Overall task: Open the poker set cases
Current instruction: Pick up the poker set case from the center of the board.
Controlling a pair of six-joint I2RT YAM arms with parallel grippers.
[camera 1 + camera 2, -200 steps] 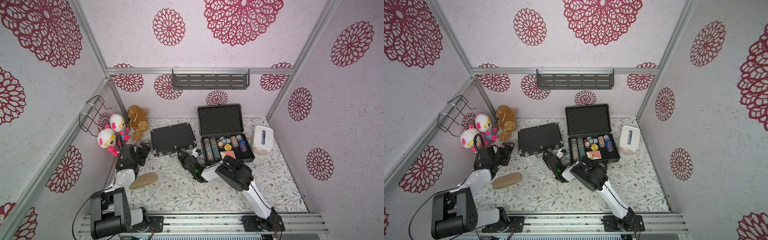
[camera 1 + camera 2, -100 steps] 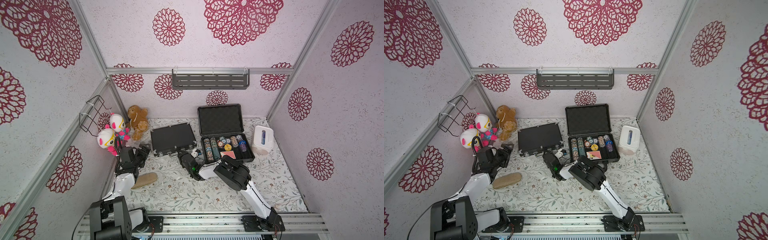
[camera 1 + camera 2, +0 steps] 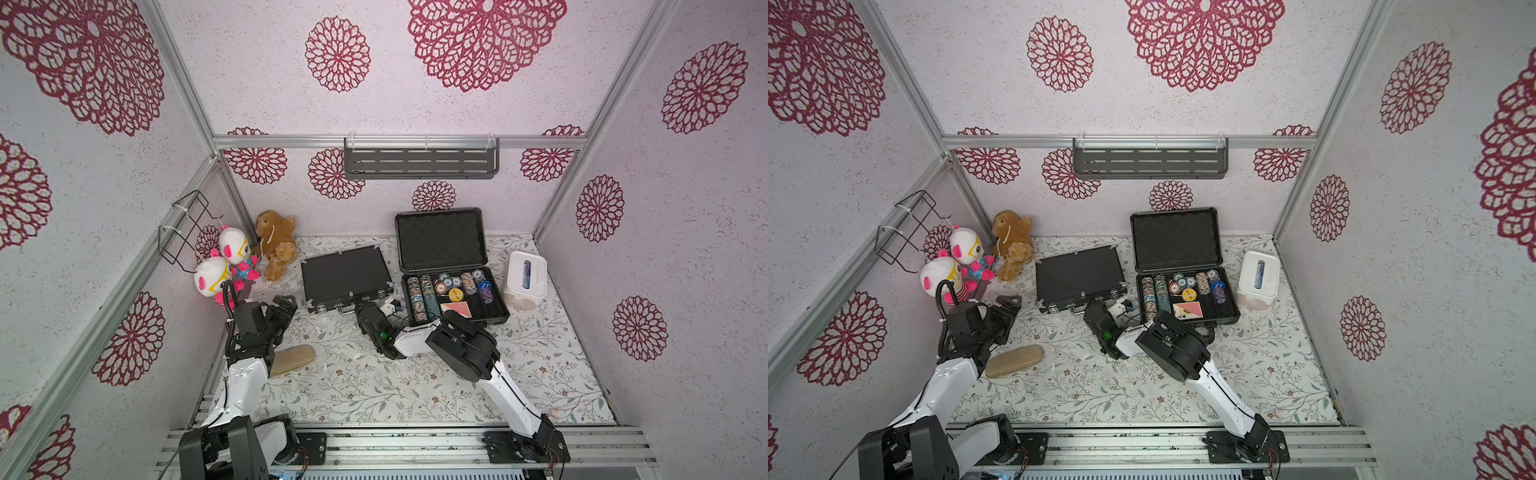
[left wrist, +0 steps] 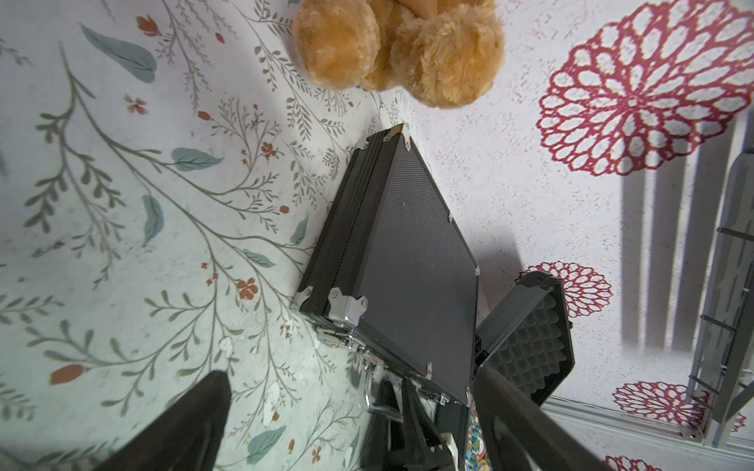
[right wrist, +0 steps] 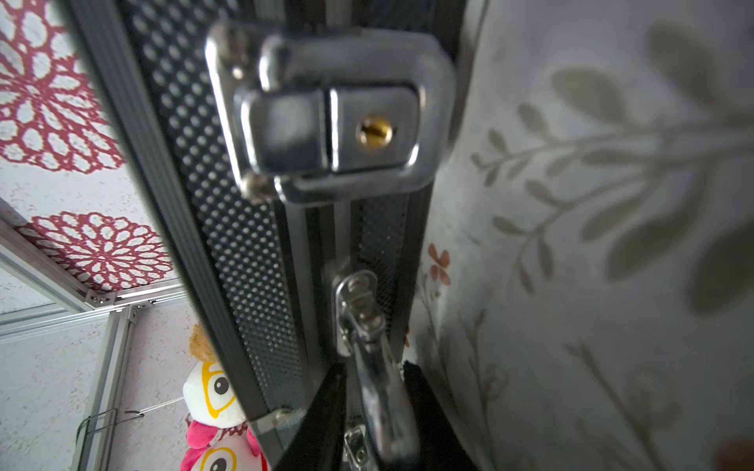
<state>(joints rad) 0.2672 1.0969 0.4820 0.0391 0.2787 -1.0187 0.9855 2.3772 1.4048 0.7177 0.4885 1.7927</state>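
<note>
The slim black case (image 3: 347, 274) lies closed on the table with its silver latches and handle facing me. My right gripper (image 3: 362, 308) is at its front edge. In the right wrist view the gripper (image 5: 373, 369) is part open around the silver handle (image 5: 381, 407), one finger on each side, and a latch (image 5: 334, 122) beside it sits flat. The thicker case (image 3: 455, 297) stands open to the right, its lid (image 3: 440, 239) upright, with chips and cards inside. My left gripper (image 3: 286, 305) is open and empty off the slim case's left corner, seen also in the left wrist view (image 4: 351, 407).
A white tissue box (image 3: 525, 280) stands right of the open case. A teddy bear (image 3: 276, 243) and two plush dolls (image 3: 230, 257) fill the back left corner. A tan oblong pouch (image 3: 293, 359) lies by my left arm. A wire basket (image 3: 187, 230) hangs on the left wall.
My right gripper's jaws have closed in on the slim case's handle. My left arm's lower links have shifted while its gripper stays open in about the same place.
</note>
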